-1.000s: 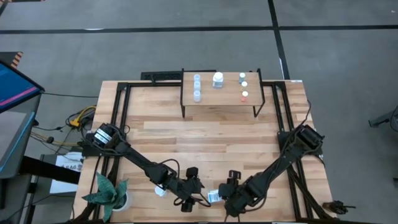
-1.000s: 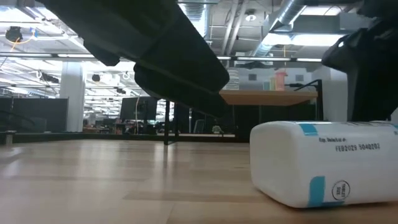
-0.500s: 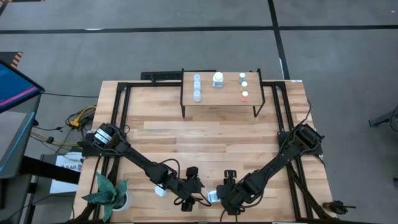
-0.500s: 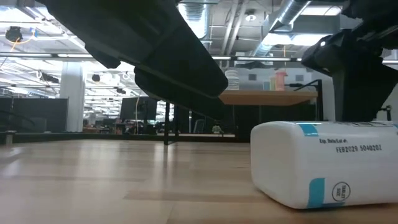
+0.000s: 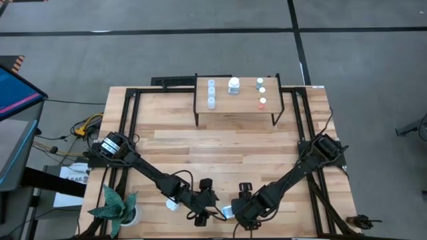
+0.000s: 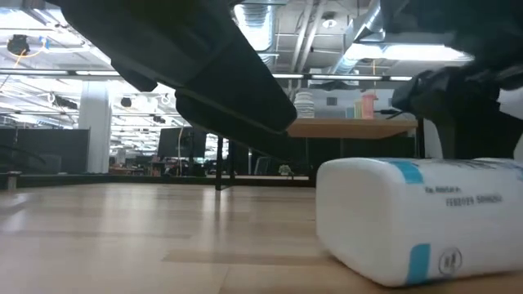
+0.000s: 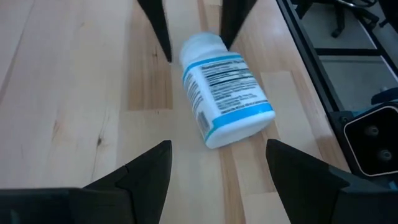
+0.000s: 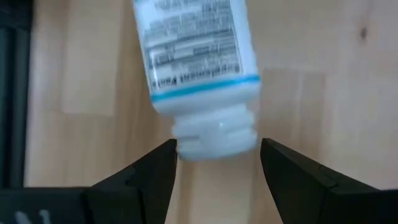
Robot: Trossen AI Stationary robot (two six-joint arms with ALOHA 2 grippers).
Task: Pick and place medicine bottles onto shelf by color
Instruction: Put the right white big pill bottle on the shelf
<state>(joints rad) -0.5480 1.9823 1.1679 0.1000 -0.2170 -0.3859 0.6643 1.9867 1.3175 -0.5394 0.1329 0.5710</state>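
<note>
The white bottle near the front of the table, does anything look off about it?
Yes. The white medicine bottle lies on its side on the table, while the bottles on the shelf stand upright. The right gripper is open, its fingers either side of the bottle's cap; the left gripper is open beside it.

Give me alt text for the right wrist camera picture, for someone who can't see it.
A white medicine bottle with a blue-striped label lies on its side on the wooden table, its cap end lying between the two open dark fingers of the right tool. Nothing is gripped yet.
</note>
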